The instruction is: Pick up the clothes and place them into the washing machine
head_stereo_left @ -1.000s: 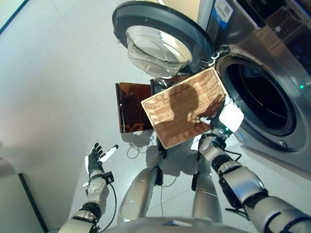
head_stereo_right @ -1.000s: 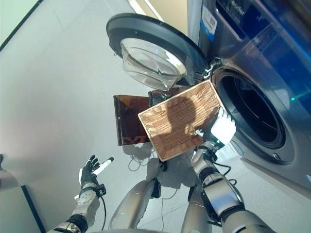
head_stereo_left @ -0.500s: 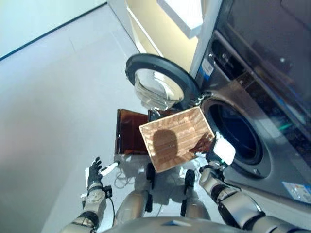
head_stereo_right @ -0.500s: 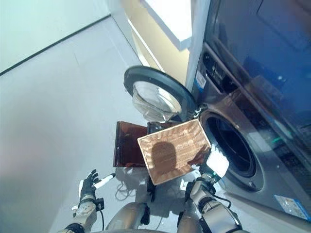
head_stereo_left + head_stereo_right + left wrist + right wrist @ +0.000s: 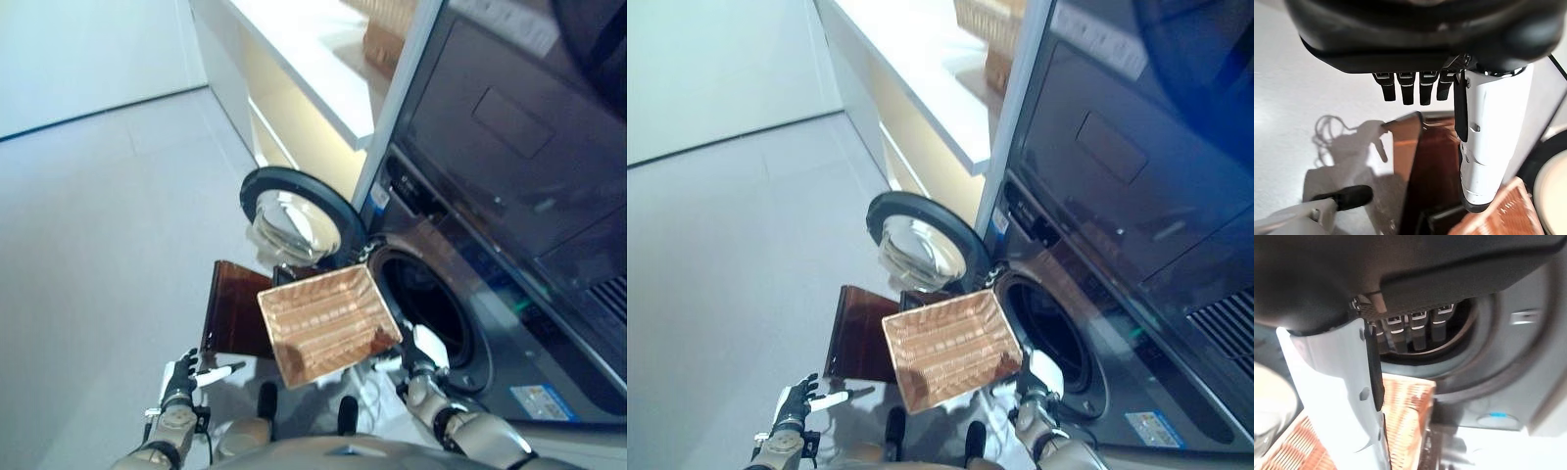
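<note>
The washing machine (image 5: 509,245) stands at the right with its round door (image 5: 294,220) swung open and its dark drum opening (image 5: 426,304) showing nothing inside. In front of it an empty wicker basket (image 5: 328,323) rests on a brown stand (image 5: 235,308). No clothes show in any view. My right hand (image 5: 421,357) hovers open beside the basket's right edge, just before the drum; its straight fingers (image 5: 1415,330) hold nothing. My left hand (image 5: 181,377) is low at the left over the floor, open and empty, its fingers (image 5: 1410,88) straight.
A white counter (image 5: 313,69) runs along the wall behind the door, with a wicker basket (image 5: 994,20) on it. Grey floor (image 5: 98,196) spreads to the left of the stand.
The whole picture has shifted as the camera lifted and pulled back, so more of the machine's front and the counter shows. Both hands have moved but stay by the basket.
</note>
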You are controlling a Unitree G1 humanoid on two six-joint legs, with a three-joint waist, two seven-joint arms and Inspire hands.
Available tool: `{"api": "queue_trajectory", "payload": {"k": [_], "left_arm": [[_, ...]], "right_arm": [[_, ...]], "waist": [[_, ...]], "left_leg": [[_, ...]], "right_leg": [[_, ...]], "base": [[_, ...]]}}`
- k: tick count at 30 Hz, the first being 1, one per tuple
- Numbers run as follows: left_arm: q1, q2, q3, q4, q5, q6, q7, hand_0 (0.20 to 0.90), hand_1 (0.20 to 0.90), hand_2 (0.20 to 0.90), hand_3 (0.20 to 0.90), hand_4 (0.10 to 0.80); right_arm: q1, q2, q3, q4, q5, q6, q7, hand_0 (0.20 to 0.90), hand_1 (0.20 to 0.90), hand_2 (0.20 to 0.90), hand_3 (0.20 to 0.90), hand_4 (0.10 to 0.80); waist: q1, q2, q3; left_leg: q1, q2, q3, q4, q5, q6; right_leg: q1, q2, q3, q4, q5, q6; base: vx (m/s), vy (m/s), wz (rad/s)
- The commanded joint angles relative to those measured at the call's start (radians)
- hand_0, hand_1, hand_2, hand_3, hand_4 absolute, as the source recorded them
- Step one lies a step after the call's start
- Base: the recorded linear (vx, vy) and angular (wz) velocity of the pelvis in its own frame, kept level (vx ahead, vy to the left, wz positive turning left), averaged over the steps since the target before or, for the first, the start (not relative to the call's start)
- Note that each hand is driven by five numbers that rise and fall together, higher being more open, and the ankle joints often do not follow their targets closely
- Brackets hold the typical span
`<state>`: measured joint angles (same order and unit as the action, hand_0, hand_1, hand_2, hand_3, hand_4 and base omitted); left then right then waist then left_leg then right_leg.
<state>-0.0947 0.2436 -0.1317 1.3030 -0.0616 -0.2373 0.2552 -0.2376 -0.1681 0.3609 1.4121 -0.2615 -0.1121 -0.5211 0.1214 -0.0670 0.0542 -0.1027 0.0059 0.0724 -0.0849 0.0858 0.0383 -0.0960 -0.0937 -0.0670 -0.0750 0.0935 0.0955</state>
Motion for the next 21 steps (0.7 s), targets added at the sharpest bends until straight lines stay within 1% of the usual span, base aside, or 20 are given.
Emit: {"api": "queue_trajectory", "payload": {"k": [1, 4, 5, 8, 11, 14, 21], "left_arm": [[-0.078, -0.008, -0.013, 0.089, 0.036, -0.003, -0.022, 0.9, 0.9, 0.9, 0.9, 0.8], [-0.065, -0.026, -0.004, 0.113, 0.036, 0.012, -0.037, 0.9, 0.9, 0.9, 0.9, 0.8], [-0.051, -0.033, 0.005, 0.128, 0.047, 0.021, -0.052, 0.9, 0.9, 0.9, 0.9, 0.8], [-0.035, -0.043, 0.008, 0.136, 0.049, 0.026, -0.062, 0.9, 0.9, 0.9, 0.9, 0.8], [-0.012, -0.053, 0.02, 0.147, 0.042, 0.034, -0.093, 0.9, 0.9, 0.9, 0.9, 0.8], [0.005, -0.054, 0.027, 0.158, 0.046, 0.044, -0.133, 0.9, 0.9, 0.9, 0.9, 0.8], [0.023, -0.035, 0.044, 0.161, 0.054, 0.053, -0.156, 0.9, 0.9, 0.9, 0.9, 0.8]], "right_arm": [[-0.024, -0.017, -0.029, 0.025, 0.054, -0.023, 0.022, 0.9, 0.9, 0.9, 0.9, 0.8], [0.011, -0.005, -0.07, 0.038, 0.115, -0.027, 0.059, 0.9, 0.9, 0.9, 0.9, 0.8], [0.041, 0.01, -0.075, 0.05, 0.133, -0.028, 0.095, 0.9, 0.9, 0.9, 0.9, 0.8], [0.066, 0.023, -0.051, 0.057, 0.104, -0.024, 0.117, 0.9, 0.9, 0.9, 0.9, 0.8], [0.098, 0.036, -0.036, 0.069, 0.089, -0.014, 0.178, 0.9, 0.9, 0.9, 0.9, 0.8], [0.122, 0.041, -0.021, 0.075, 0.082, -0.009, 0.233, 0.9, 0.9, 0.9, 0.9, 0.8], [0.156, 0.028, -0.036, 0.064, 0.093, -0.011, 0.267, 0.9, 0.9, 0.9, 0.9, 0.8]], "waist": [[0.009, 0.044, -0.03], [-0.002, 0.037, -0.058], [-0.009, 0.034, -0.071], [-0.011, 0.028, -0.082], [-0.016, 0.022, -0.09], [-0.017, 0.016, -0.098], [-0.021, 0.013, -0.1]], "left_leg": [[0.056, -0.002, -0.001, -0.002, -0.007, -0.105], [0.086, -0.001, -0.005, -0.002, -0.014, -0.105], [0.103, -0.001, -0.007, -0.002, -0.021, -0.104], [0.119, -0.003, -0.01, -0.002, -0.028, -0.102], [0.139, -0.003, -0.015, -0.002, -0.035, -0.1], [0.154, -0.001, -0.019, -0.002, -0.041, -0.099], [0.177, -0.001, -0.021, -0.002, -0.049, -0.096]], "right_leg": [[0.045, 0.075, 0.021, 0.053, -0.001, 0.002], [0.075, 0.08, 0.022, 0.052, -0.012, 0.0], [0.092, 0.083, 0.021, 0.053, -0.019, -0.003], [0.109, 0.086, 0.022, 0.055, -0.026, -0.007], [0.131, 0.087, 0.023, 0.055, -0.034, -0.01], [0.147, 0.088, 0.021, 0.054, -0.041, -0.01], [0.166, 0.088, 0.021, 0.06, -0.05, -0.011]], "base": [[0.064, 0.026, 0.03], [0.066, 0.022, 0.07], [0.054, 0.013, 0.06], [0.052, 0.006, 0.03], [0.047, 0.002, 0.0], [0.037, -0.009, 0.0], [0.005, -0.001, 0.0]]}}
